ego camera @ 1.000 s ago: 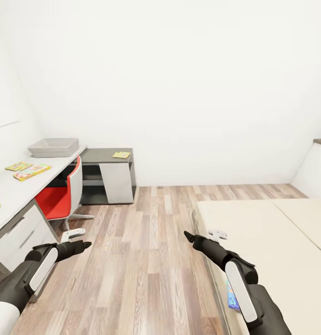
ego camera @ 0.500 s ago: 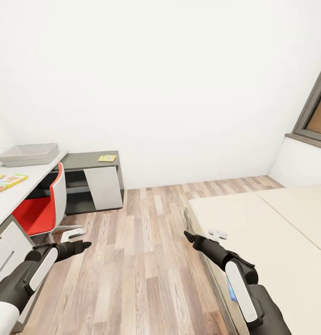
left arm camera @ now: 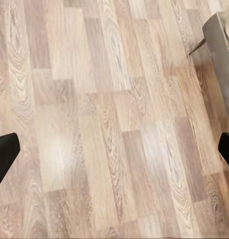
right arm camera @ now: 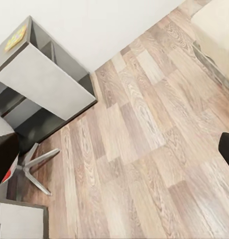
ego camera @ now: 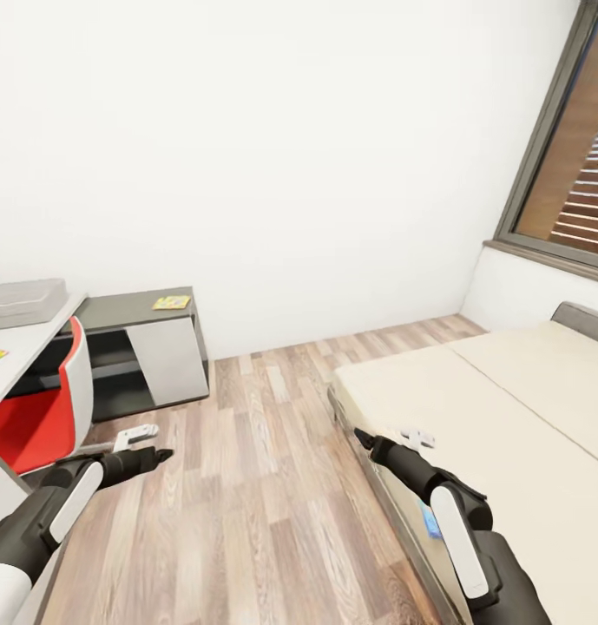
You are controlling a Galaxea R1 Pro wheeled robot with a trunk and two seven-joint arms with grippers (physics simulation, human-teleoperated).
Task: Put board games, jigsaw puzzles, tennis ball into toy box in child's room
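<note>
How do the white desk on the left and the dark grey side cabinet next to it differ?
The white desk is pale and stands taller; the grey side cabinet is dark-topped and lower. The desk carries a grey toy box; the cabinet carries a small yellow flat item. Both stand near the white wall.

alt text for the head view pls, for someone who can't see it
A child's room seen from the robot's head: both arms reach over wood floor, left gripper and right gripper empty. A beige bed lies right, a red chair and white desk left.
</note>
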